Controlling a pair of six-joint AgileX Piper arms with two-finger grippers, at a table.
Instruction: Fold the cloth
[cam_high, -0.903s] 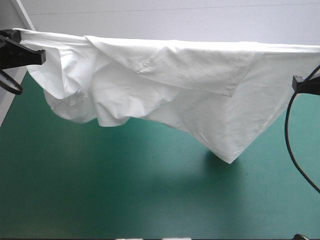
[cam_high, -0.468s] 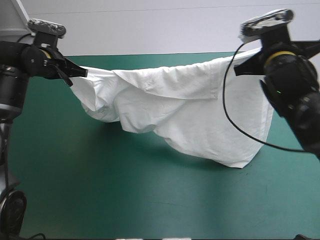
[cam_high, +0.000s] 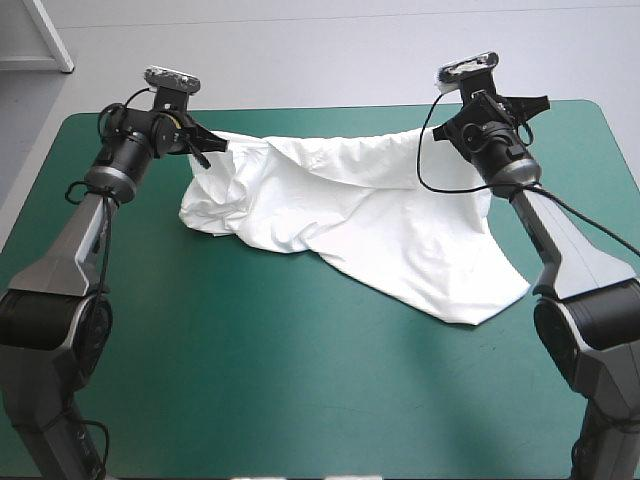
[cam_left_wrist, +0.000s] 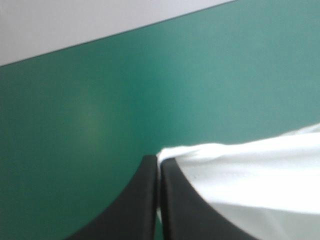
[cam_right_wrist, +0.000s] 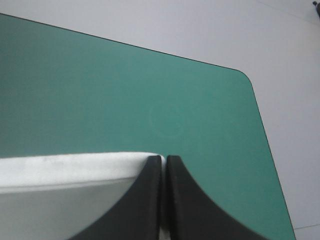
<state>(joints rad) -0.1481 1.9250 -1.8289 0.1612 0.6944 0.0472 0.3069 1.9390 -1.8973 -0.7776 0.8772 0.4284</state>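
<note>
Arms dropped lower than just before; T-shirt (cam_high: 350, 215) now mostly resting on table (cam_high: 250, 400), left gripper (cam_high: 205, 148) and right gripper (cam_high: 445, 128) both clamped on its far edge

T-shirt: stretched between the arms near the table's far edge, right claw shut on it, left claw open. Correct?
No: the left claw is also shut on the T-shirt; the left wrist view shows its fingers together, the white edge pinched between them. Rest holds: stretched near the far edge, right claw shut on it.
</note>
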